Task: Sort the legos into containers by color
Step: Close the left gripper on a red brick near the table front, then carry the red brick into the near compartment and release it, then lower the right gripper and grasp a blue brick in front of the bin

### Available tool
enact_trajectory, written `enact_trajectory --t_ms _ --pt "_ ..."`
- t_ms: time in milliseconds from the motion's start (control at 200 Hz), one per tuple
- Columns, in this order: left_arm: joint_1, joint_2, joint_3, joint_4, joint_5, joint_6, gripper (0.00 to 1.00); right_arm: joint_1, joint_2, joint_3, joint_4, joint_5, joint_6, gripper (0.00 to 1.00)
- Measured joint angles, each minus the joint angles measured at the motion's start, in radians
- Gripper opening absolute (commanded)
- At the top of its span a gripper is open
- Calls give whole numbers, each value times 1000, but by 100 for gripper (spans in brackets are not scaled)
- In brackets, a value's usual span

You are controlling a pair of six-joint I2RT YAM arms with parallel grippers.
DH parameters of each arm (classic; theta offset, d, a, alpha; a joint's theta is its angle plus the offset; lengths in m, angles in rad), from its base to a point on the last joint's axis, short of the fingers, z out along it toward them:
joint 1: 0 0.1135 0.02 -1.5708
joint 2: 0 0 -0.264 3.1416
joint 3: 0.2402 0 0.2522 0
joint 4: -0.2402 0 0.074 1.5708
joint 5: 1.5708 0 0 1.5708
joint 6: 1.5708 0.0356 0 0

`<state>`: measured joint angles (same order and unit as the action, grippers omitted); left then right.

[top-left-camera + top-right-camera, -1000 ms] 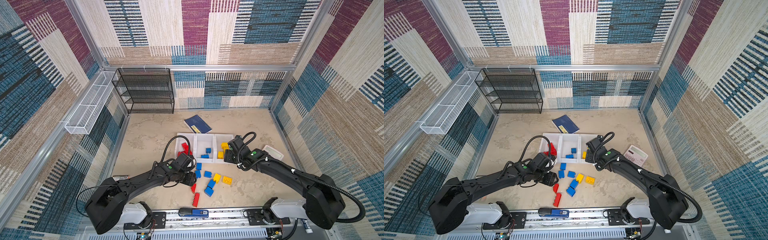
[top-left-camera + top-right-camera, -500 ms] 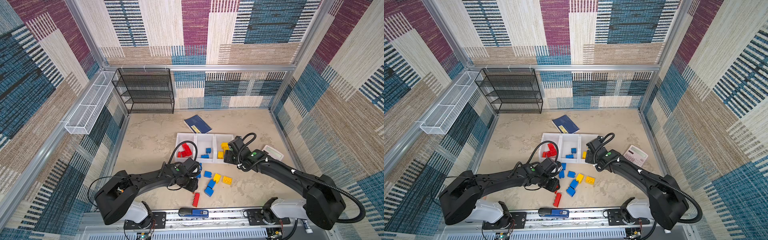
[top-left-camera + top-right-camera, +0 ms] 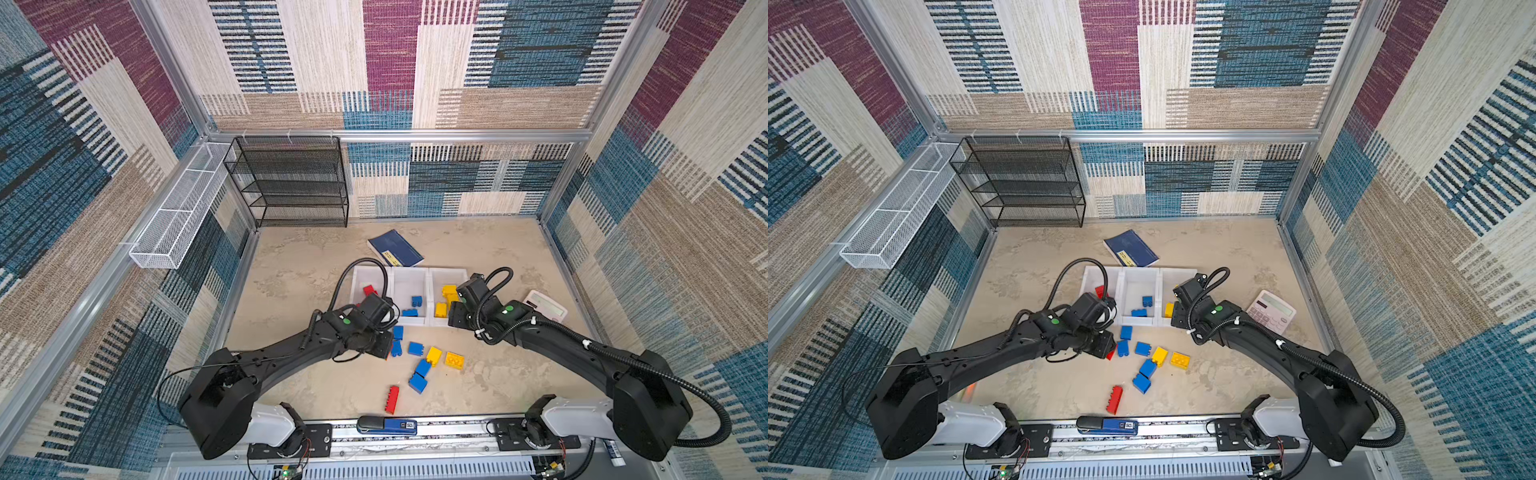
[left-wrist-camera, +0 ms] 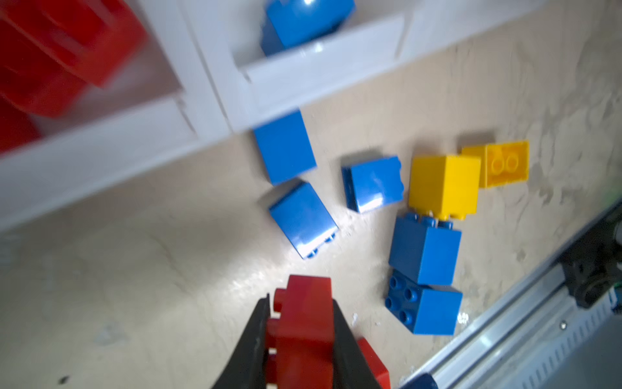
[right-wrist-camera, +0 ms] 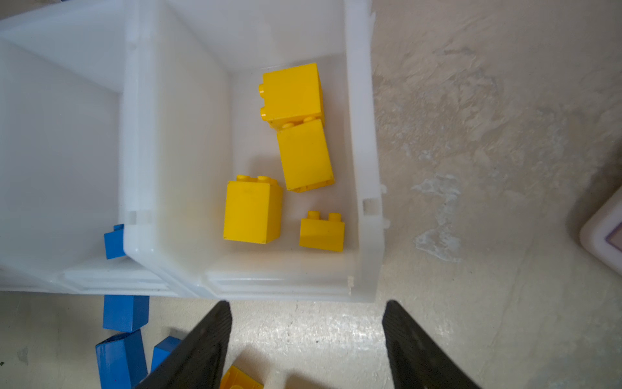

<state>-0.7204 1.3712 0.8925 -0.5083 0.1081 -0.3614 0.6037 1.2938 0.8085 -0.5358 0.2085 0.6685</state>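
The left claw (image 4: pixel 299 303) is clamping a red brick (image 4: pixel 303 340) just in front of the bins (image 4: pixel 313 67); the right claw (image 5: pixel 308 306) is hovering empty, jaws well apart, before the bins' yellow bricks (image 5: pixel 252 212)

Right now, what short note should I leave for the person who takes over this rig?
Left gripper: shut on a red brick.
Right gripper: open, empty, facing the right bin.
Done: red bricks in the left bin, two blue in the middle bin, four yellow in the right bin.
Left: the held brick, then five loose blue bricks, two loose yellow bricks, one long red brick on the table.
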Motion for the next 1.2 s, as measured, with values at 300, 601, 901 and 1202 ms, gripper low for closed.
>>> enact_trajectory --t_ms 300,601,901,1202 --pt "235 157 222 19 -8 72 23 0 -25 -10 0 -7 4 73" --pt "302 318 339 18 -1 99 23 0 -60 -14 -7 -27 7 72" --pt "306 370 379 7 -13 106 55 0 -74 -19 -9 -44 2 73" --pt "308 297 346 0 -51 107 56 0 -72 -24 -8 -59 -5 72"
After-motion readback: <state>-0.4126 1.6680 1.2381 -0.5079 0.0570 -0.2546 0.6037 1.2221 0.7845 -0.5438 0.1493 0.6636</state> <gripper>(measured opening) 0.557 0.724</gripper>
